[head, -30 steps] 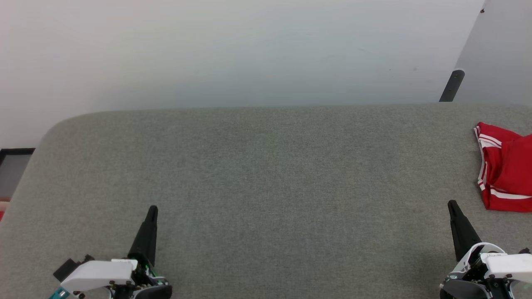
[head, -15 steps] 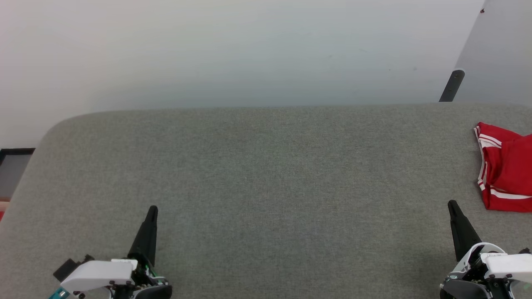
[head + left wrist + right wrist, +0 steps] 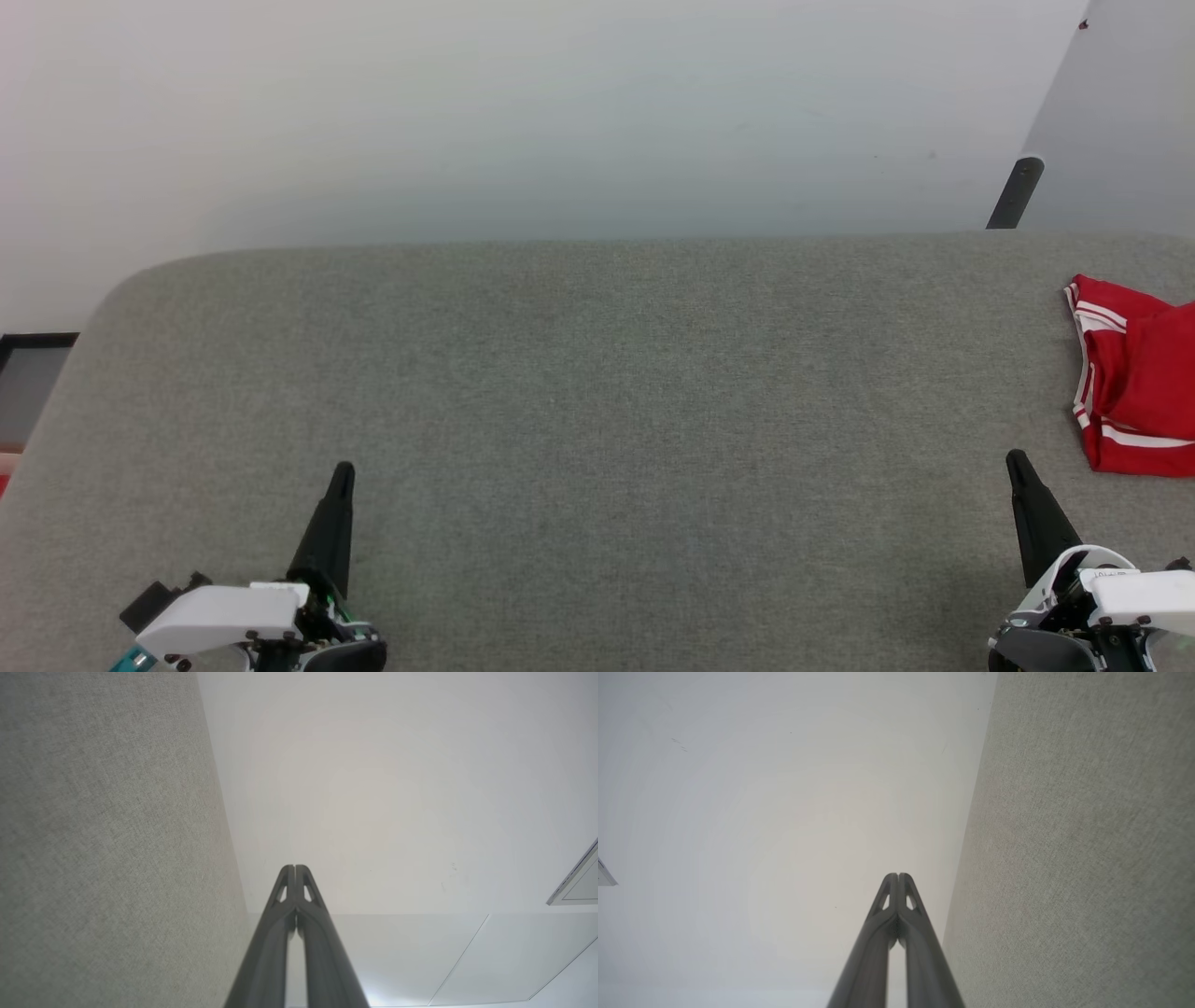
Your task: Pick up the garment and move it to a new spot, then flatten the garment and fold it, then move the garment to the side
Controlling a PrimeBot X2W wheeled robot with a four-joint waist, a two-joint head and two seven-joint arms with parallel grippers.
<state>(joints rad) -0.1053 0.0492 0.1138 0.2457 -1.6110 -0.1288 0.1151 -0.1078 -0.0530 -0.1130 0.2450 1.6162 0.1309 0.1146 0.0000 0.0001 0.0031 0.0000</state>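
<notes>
garment [image 3: 1134, 383] beyond right pincer [image 3: 1016, 464], apart

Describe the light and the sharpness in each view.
Head view: soft even light, the garment sharp but cut by the right edge. Left wrist view: jaws blurred toward the bottom edge, a bright patch beside them. Right wrist view: the same blur.

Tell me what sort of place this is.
Likely an indoor workroom set up for cloth handling: a broad grey fabric-covered table, bare pale surroundings, and a red striped garment at its right edge.
</notes>
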